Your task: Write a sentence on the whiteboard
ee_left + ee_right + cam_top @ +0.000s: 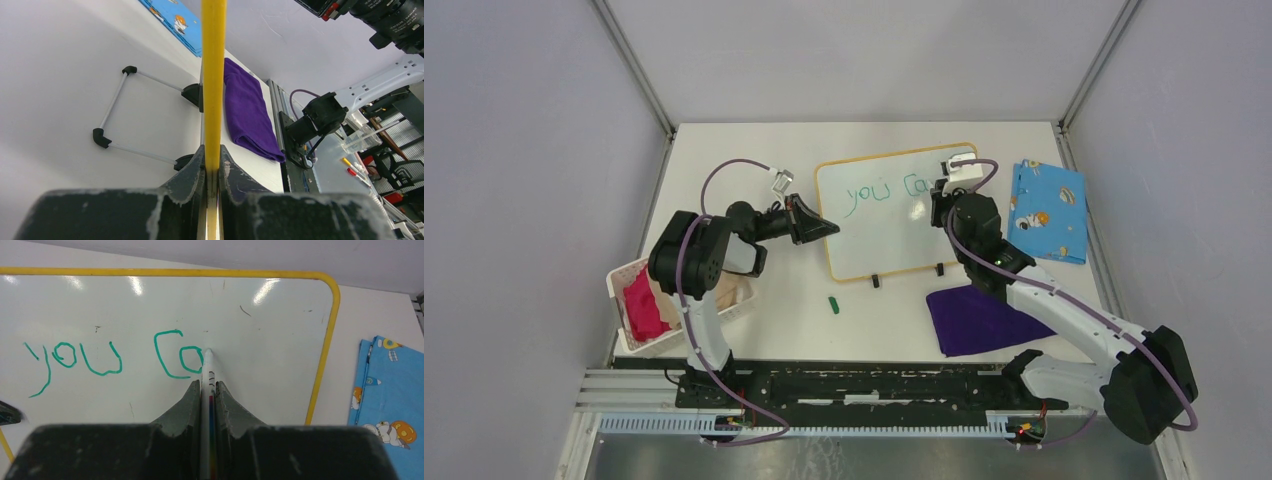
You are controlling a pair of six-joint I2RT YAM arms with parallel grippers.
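Observation:
The whiteboard (894,245), glossy white with a yellow rim (213,75), stands tilted on the table. My left gripper (827,228) (212,150) is shut on its left edge, the rim pinched between both fingers. The sentence (886,192) reads "you" (75,360), then "C" and part of a round letter (177,355), in green. My right gripper (940,205) (207,385) is shut on a white marker (208,367). The marker's tip touches the board at the right side of that round letter.
A blue patterned cloth (1049,210) (390,390) lies right of the board. A purple cloth (979,320) (247,110) lies in front of it. A small green cap (833,304) sits on the table. A white basket (619,285) with pink cloth stands at the left.

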